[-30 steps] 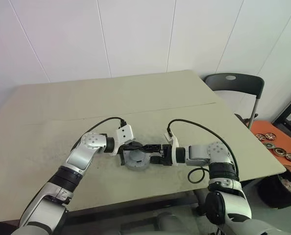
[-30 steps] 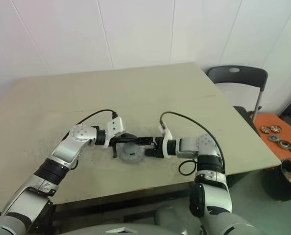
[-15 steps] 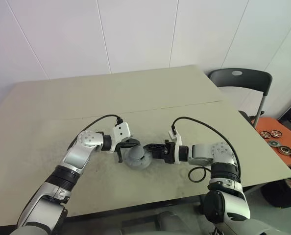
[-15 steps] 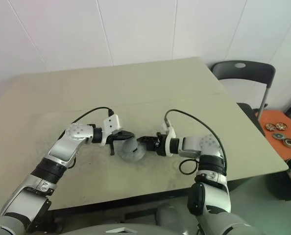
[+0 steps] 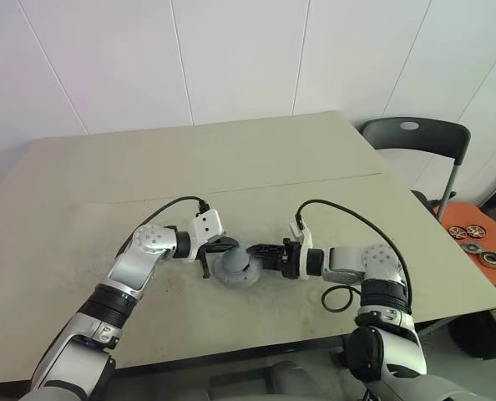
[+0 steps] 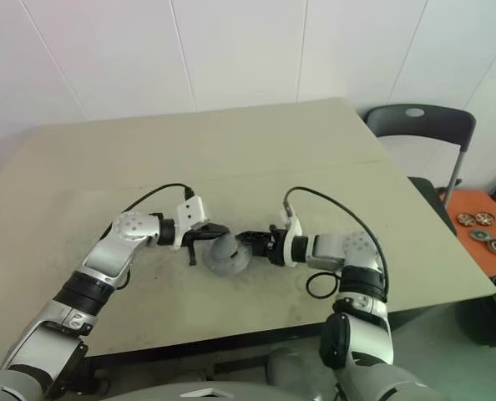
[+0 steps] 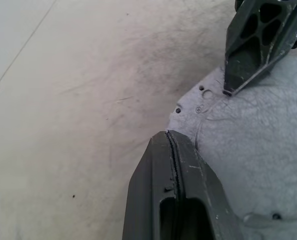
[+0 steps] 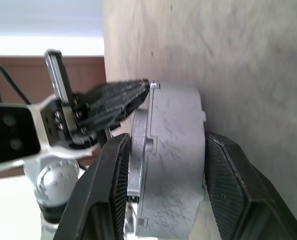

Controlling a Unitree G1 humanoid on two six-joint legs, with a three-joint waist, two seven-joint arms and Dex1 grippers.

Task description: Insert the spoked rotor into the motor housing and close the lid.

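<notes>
The motor housing (image 5: 240, 272) sits near the table's front middle with the pale-grey lid (image 8: 138, 150) on top of it. My right gripper (image 8: 167, 137) reaches in from the right and is shut on this stack. One finger (image 8: 111, 185) lies on the lid's face and the other (image 8: 228, 185) on the housing's underside. My left gripper (image 5: 223, 248) comes from the left with its fingers (image 7: 176, 200) shut. Their tips rest at the edge of the lid (image 7: 258, 150). The spoked rotor is hidden.
The beige table (image 5: 231, 159) stretches far behind the arms. A dark chair (image 5: 411, 138) stands at the table's right. Beyond it, an orange tray (image 5: 469, 225) holds several round metal parts. A black cable loop (image 5: 336, 296) lies under my right forearm.
The right gripper's fingers, spread wide over the housing a second ago, have closed on the lidded housing. The left gripper has stayed shut beside it. The head views have shifted a little.
</notes>
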